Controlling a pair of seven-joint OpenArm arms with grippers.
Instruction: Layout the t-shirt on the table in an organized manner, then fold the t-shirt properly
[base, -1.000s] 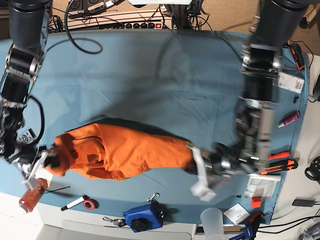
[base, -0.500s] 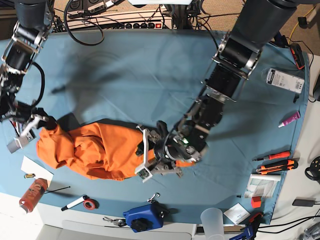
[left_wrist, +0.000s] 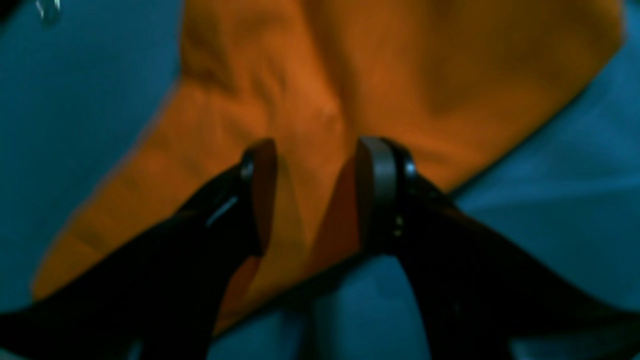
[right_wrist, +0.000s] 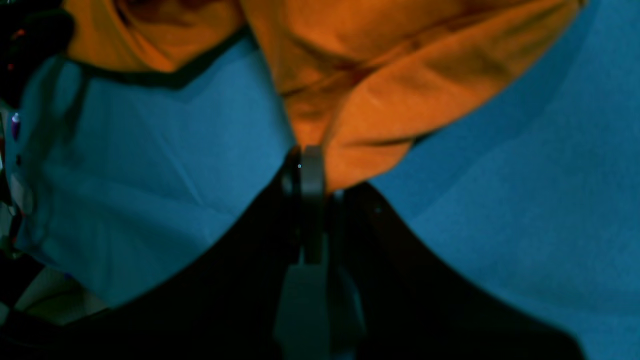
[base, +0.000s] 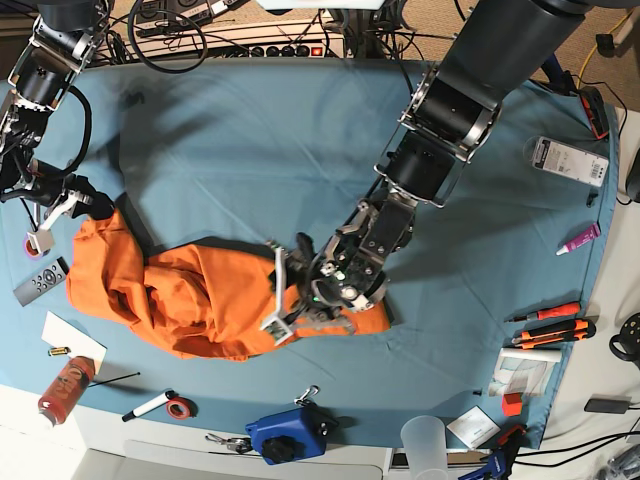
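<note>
The orange t-shirt lies crumpled on the teal table, left of centre near the front. My right gripper is at the shirt's far left corner. In the right wrist view the right gripper is shut on a fold of the t-shirt well above the table. My left gripper is low over the shirt's right part. In the left wrist view the left gripper is open, its jaws apart over the t-shirt, with the table beside it.
Along the front edge are a red can, a marker, a tape roll, a blue tool and a plastic cup. A remote lies at the left. Screwdrivers and a white box lie at the right.
My left arm has swung left from the shirt's right end to over its right part. My right gripper has pulled the left corner toward the back. The shirt has bunched up leftward.
</note>
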